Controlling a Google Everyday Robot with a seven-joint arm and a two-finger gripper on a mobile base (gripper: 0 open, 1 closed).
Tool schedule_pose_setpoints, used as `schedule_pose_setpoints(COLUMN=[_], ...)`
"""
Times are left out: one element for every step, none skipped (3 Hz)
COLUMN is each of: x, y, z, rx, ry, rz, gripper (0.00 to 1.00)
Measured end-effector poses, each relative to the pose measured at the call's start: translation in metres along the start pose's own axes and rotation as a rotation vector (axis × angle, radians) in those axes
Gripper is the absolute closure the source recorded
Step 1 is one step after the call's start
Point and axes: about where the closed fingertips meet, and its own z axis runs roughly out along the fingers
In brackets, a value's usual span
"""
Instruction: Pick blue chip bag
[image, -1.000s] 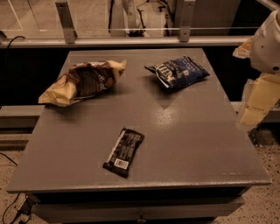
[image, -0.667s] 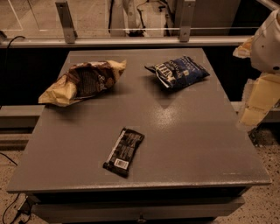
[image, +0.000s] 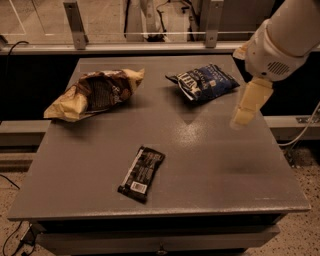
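The blue chip bag (image: 205, 81) is a small crinkled dark-blue bag with white lettering. It lies flat at the back right of the grey table (image: 210, 170). My gripper (image: 248, 103) hangs from the white arm (image: 280, 40) at the upper right. It is above the table's right side, just right of the blue bag and slightly nearer the front, apart from the bag. It holds nothing that I can see.
A larger yellow-tan and brown chip bag (image: 95, 92) lies at the back left. A flat black candy bar wrapper (image: 141, 173) lies near the front middle. A metal rail with glass panels (image: 75, 20) runs behind the table. Cables (image: 305, 130) hang at the right.
The arm and gripper have moved left from beyond the table's right edge to over the table, closer to the blue chip bag. The bags and wrapper have not moved.
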Motion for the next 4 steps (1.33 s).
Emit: schedule_pose_setpoints(x=[-0.025,-0.034,-0.04,-0.04], y=[-0.025,-0.049,-0.065,-0.075], z=[0.043,0.078,0.106,0.133], rx=[0.028,0.055,0.065,0.065], ry=[-0.021,-0.02,-0.037,-0.054], rz=[-0.006,0.021,0.041,0.061], gripper=[0.0,0.0,0.0,0.0])
